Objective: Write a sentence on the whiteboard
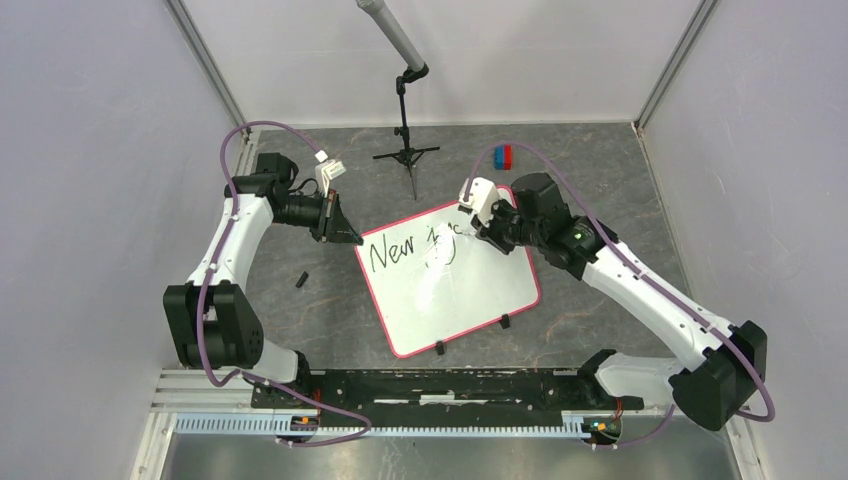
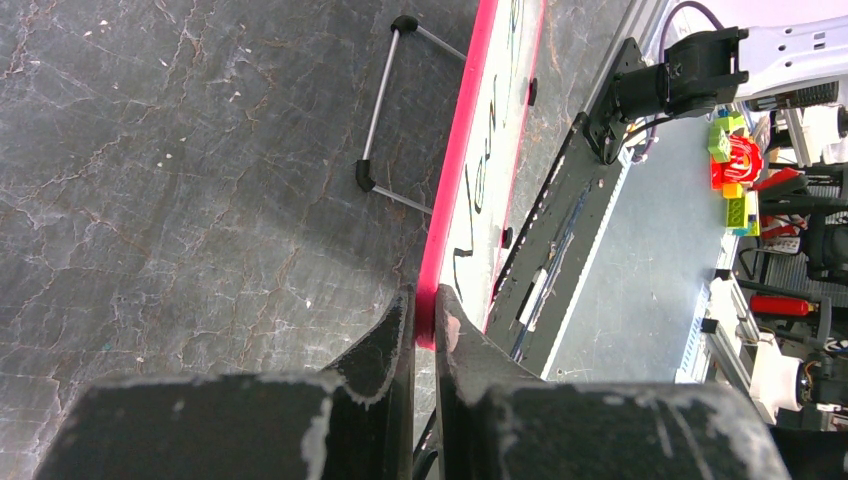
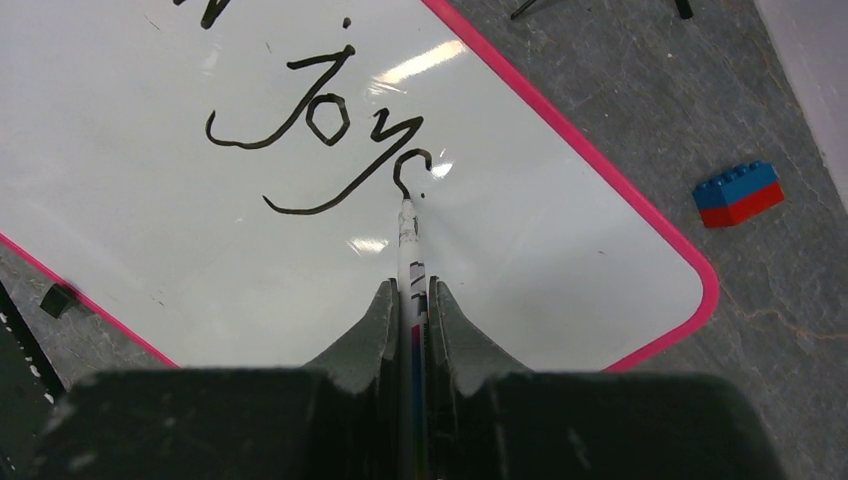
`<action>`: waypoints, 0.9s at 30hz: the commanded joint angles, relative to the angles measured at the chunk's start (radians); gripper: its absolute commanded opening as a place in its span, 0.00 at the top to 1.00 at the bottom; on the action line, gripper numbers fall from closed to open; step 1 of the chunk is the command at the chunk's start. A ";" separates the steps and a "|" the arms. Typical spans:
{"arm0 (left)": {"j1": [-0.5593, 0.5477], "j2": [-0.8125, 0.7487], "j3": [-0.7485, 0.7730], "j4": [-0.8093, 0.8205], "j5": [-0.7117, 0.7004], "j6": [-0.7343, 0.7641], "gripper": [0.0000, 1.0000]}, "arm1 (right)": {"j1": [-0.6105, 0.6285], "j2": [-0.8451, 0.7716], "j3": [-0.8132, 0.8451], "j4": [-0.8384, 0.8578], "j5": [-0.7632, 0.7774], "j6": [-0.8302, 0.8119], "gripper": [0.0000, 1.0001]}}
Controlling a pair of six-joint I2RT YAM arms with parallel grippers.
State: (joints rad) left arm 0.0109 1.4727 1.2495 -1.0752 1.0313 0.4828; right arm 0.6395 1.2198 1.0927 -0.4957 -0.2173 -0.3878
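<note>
Overhead: the whiteboard [image 1: 455,300] lies angled on the table [image 1: 320,310], its sentence [image 1: 400,252] starting "New" (later letters partly hidden). Left wrist: the left fingers [image 2: 388,340] clench the whiteboard's pink rim. Right wrist: the right fingers [image 3: 375,325] grasp a marker [image 3: 410,250], its tip touching the whiteboard after "joy".

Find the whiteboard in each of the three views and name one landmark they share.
Top external: whiteboard lies tilted, mid-picture.
Left wrist: edge-on strip from top centre down to the left pincer, shut on its rim.
Right wrist: fills the upper left, under the marker held by the right pincer.
Shared landmark: the black writing.
</note>
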 commanded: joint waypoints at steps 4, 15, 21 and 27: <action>-0.029 0.002 -0.010 -0.007 -0.013 0.031 0.98 | 0.001 -0.045 -0.036 -0.014 0.050 -0.024 1.00; -0.029 0.002 -0.011 -0.007 -0.011 0.030 0.98 | 0.025 -0.027 -0.033 -0.030 -0.060 0.003 1.00; -0.029 0.004 -0.012 -0.006 -0.012 0.032 0.98 | 0.051 0.003 0.017 -0.027 -0.050 0.004 1.00; -0.029 0.001 -0.013 -0.006 -0.015 0.032 0.98 | 0.044 -0.016 0.055 -0.032 -0.029 -0.003 1.00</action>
State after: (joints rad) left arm 0.0109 1.4727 1.2495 -1.0752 1.0317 0.4828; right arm 0.6891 1.2278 1.0847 -0.5434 -0.2604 -0.3901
